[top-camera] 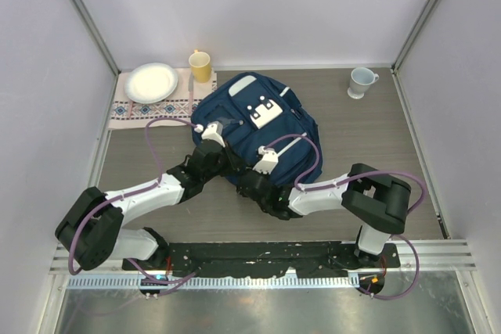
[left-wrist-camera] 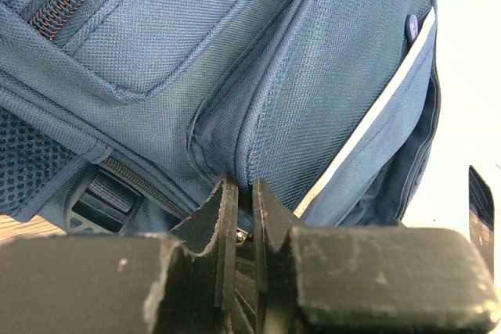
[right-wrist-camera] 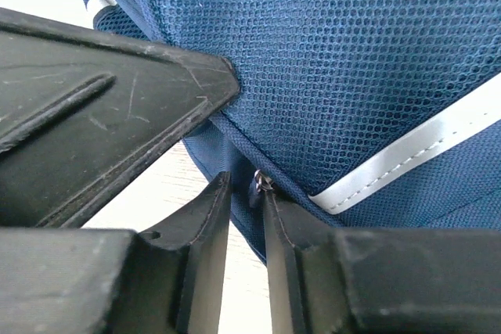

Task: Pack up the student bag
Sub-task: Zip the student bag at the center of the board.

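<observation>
Currently, I note the right gripper (right-wrist-camera: 246, 191) narrowly parted astride a zipper pull (right-wrist-camera: 258, 184) on the student bag (top-camera: 258, 127), left gripper (left-wrist-camera: 244, 190) pinching its seam.

No writing, label, brand or number can be read on the student bag (top-camera: 235, 111) or elsewhere.

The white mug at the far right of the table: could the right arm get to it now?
Probably yes: only bare table lies between it and the mug. But the right gripper is busy, jaws around a zip pull on the student bag.
</observation>
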Motion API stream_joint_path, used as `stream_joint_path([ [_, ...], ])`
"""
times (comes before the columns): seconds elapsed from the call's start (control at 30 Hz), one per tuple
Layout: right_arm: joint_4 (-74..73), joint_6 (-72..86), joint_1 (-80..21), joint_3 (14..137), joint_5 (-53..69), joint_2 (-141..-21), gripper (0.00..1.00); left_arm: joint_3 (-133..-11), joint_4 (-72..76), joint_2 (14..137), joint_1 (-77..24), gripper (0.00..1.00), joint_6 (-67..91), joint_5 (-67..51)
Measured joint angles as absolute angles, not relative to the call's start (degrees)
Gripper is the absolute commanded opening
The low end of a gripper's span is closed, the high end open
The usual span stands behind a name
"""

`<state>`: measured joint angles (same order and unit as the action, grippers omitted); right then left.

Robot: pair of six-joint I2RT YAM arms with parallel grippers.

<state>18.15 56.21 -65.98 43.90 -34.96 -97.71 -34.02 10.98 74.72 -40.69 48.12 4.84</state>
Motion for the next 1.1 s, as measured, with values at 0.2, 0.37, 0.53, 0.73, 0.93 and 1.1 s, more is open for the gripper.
stream_joint_path([
  [0.2, 16.29, 57.98, -66.11, 45.17, -36.86, -98.67, 0.26, -34.02, 11.18, 74.72, -40.64, 0.06, 48.14, 4.82],
  [0.37, 14.98, 60.03, -66.30, 45.67, -38.87, -98.87, 0.21, -34.04, 11.64, 74.72, -40.60, 0.06, 48.21, 4.47],
  [0.53, 13.69, 61.14, -66.32, 46.17, -40.27, -99.29, 0.01, -34.02, 11.99, 74.72, -40.58, 0.05, 48.27, 4.43],
  [0.73, 12.69, 60.71, -66.32, 46.61, -40.66, -99.24, 0.01, -34.02, 12.19, 74.74, -40.49, 0.01, 48.64, 4.45],
  [0.93, 12.64, 56.60, -66.06, 41.36, -38.17, -91.37, 0.01, -34.04, 12.84, 74.72, -40.36, 0.00, 49.32, 4.10],
  [1.1, 9.72, 52.80, -65.49, 39.09, -35.77, -86.17, 0.01, -34.04, 13.50, 74.30, -40.38, 0.00, 49.58, 1.80],
])
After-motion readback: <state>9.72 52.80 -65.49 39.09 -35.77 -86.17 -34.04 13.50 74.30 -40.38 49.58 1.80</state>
